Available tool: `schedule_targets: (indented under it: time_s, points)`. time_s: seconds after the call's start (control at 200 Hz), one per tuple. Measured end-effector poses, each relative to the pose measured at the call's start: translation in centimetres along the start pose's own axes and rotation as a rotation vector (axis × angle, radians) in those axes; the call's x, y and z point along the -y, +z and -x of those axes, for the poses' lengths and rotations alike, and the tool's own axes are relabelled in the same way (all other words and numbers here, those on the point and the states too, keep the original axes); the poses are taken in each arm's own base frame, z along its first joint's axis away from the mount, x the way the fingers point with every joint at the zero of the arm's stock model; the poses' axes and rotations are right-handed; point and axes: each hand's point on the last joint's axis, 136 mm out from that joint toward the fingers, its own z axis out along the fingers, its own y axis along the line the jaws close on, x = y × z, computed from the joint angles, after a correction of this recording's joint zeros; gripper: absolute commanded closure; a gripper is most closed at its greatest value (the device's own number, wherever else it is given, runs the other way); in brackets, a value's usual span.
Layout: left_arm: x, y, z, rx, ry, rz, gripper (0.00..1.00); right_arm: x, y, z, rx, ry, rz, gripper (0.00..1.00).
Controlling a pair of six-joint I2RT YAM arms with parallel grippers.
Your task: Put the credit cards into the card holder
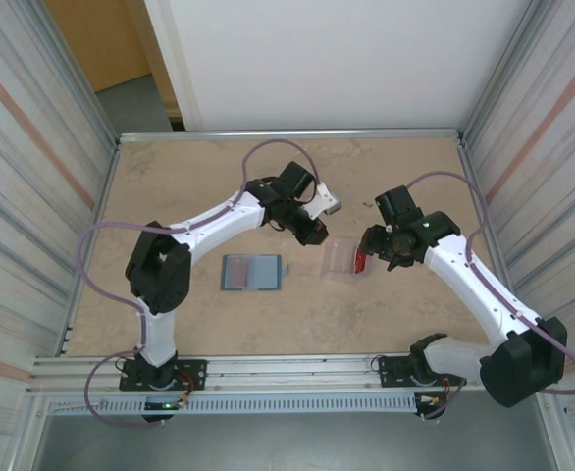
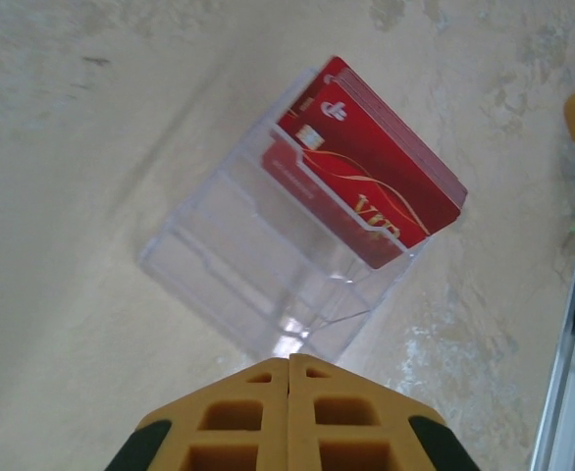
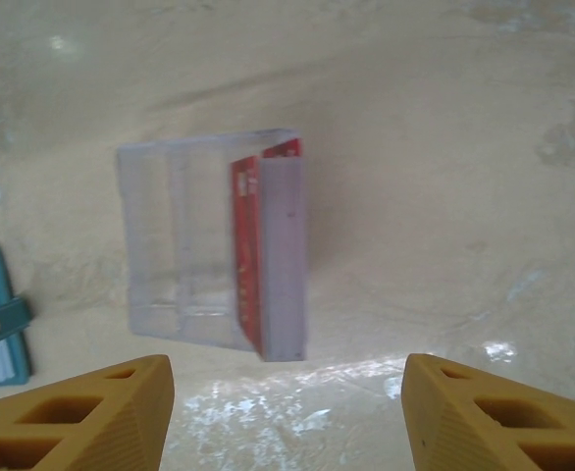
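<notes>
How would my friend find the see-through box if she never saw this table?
Start at the sandy brown table and look near its middle, beside the right gripper. There sits the clear plastic case with red cards standing in one end. The blue wallet to its left is flat and has one pinkish panel and one pale blue.

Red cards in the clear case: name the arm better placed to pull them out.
Right, probably: the right gripper stands open facing the clear case and red cards; the left gripper is shut.
</notes>
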Motion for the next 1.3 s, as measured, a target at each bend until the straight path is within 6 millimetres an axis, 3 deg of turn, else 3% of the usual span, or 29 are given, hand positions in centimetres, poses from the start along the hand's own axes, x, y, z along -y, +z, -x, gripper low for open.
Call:
schedule_targets:
  time_s: [0.21,0.641,1.303]
  points:
    - [1.8,3.7,-1.0,-0.067,-0.012,-0.064,1.00,1.3,1.5,-0.6,-0.050,0.020,-0.005,0.36]
    - [-0.3,7.1,-2.7,-0.145,-0.066,-0.045,1.00,0.8,4.2,-0.7,-0.111,0.020,0.027,0.38]
    - [-0.9,7.6,-3.3,-0.174,-0.076,-0.034,1.00,0.5,7.1,-1.3,-0.179,0.004,0.015,0.42]
